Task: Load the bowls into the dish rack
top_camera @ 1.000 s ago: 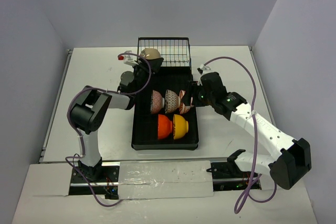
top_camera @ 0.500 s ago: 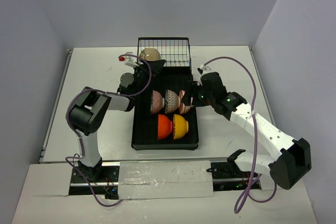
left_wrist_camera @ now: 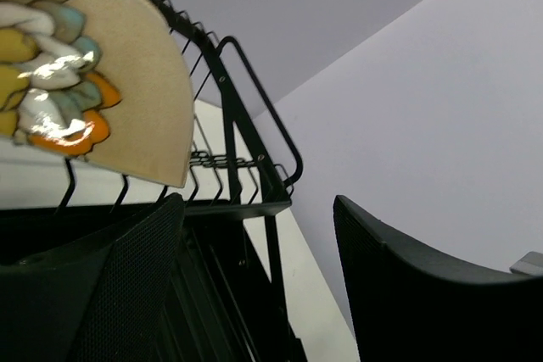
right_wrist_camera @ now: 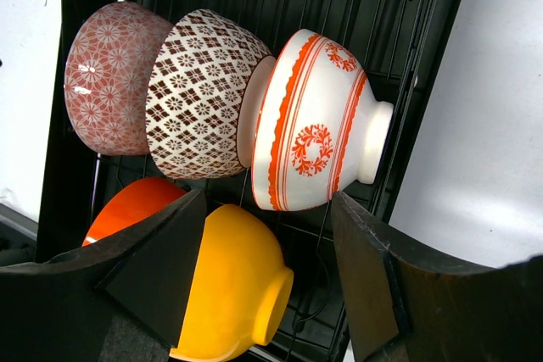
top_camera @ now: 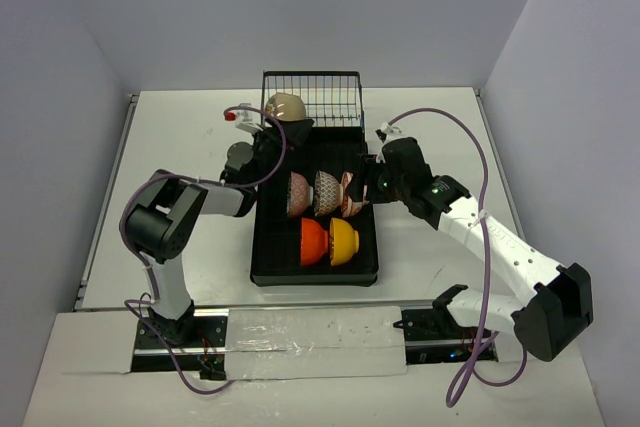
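Observation:
The dish rack is a long black ribbed tray (top_camera: 268, 247) with a wire basket (top_camera: 325, 97) at its far end. Five bowls stand on edge in the tray: pinkish (top_camera: 298, 194), brown-patterned (top_camera: 326, 192), red-on-white (top_camera: 351, 196), red-orange (top_camera: 313, 240) and yellow-orange (top_camera: 346, 240). A beige bowl (top_camera: 287, 105) leans in the basket's left corner; the left wrist view shows it (left_wrist_camera: 127, 99) with a painted outside. My left gripper (top_camera: 278, 128) is open and empty just below it (left_wrist_camera: 254, 281). My right gripper (top_camera: 366, 184) is open and empty (right_wrist_camera: 265, 273) beside the red-on-white bowl (right_wrist_camera: 314, 120) and above the yellow-orange bowl (right_wrist_camera: 225, 290).
The white table (top_camera: 170, 147) is walled on three sides. The right arm's purple cable (top_camera: 480, 162) loops over the table's right part. A taped strip (top_camera: 300, 332) runs along the near edge by the arm bases.
My left gripper has drawn back a little nearer, away from the beige bowl, which stays in the basket. The right arm has not moved.

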`<action>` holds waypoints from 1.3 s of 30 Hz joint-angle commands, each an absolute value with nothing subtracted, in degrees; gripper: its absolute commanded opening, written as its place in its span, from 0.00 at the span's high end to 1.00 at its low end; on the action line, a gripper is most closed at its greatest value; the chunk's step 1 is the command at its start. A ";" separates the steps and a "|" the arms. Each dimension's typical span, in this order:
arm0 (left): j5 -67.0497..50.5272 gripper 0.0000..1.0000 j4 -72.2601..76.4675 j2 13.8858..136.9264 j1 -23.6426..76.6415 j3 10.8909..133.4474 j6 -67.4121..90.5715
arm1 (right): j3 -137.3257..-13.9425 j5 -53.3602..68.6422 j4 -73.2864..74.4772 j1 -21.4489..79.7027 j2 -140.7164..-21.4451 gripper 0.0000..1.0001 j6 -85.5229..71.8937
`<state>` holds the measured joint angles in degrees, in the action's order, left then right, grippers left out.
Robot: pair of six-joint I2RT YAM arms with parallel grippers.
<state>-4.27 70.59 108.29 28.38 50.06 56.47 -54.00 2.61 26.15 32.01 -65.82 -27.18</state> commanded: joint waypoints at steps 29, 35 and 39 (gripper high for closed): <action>-1.76 0.11 50.02 88.78 28.48 45.70 49.66 | -55.55 2.20 25.49 32.61 -63.99 0.32 -26.72; 0.08 0.09 37.55 78.42 29.00 47.89 45.18 | -55.81 1.93 25.84 32.61 -62.75 0.32 -26.54; 7.02 0.08 26.13 72.78 30.32 51.58 39.30 | -57.47 0.97 26.45 32.61 -62.67 0.32 -26.19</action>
